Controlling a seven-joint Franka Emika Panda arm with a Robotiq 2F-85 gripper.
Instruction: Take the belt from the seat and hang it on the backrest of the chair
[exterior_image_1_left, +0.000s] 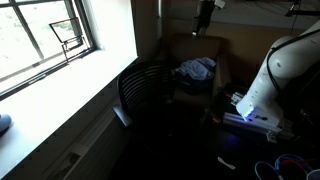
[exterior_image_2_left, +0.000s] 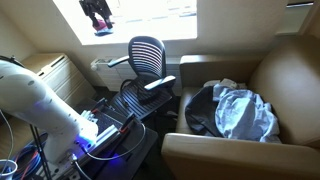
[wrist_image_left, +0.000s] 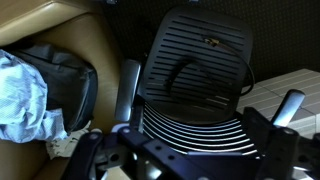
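A black slatted office chair stands by the window in both exterior views (exterior_image_1_left: 150, 95) (exterior_image_2_left: 148, 62). In the wrist view I look down on it: the curved backrest (wrist_image_left: 195, 125) is near me and the seat (wrist_image_left: 200, 50) lies beyond it. The belt (wrist_image_left: 183, 72) lies on the seat as a thin dark loop, with a small glint (wrist_image_left: 211, 42) farther back that may be its buckle. My gripper (wrist_image_left: 185, 160) is open and empty, high above the chair, with a finger on either side of the backrest in the wrist view. It also shows at the top of both exterior views (exterior_image_1_left: 204, 16) (exterior_image_2_left: 97, 14).
A brown armchair (exterior_image_2_left: 285, 70) next to the office chair holds a dark backpack (exterior_image_2_left: 203, 110) and a light blue cloth (exterior_image_2_left: 247, 110). A window (exterior_image_1_left: 45, 40) and its sill are behind. My white arm base (exterior_image_1_left: 280, 70) stands beside cables on a dark table.
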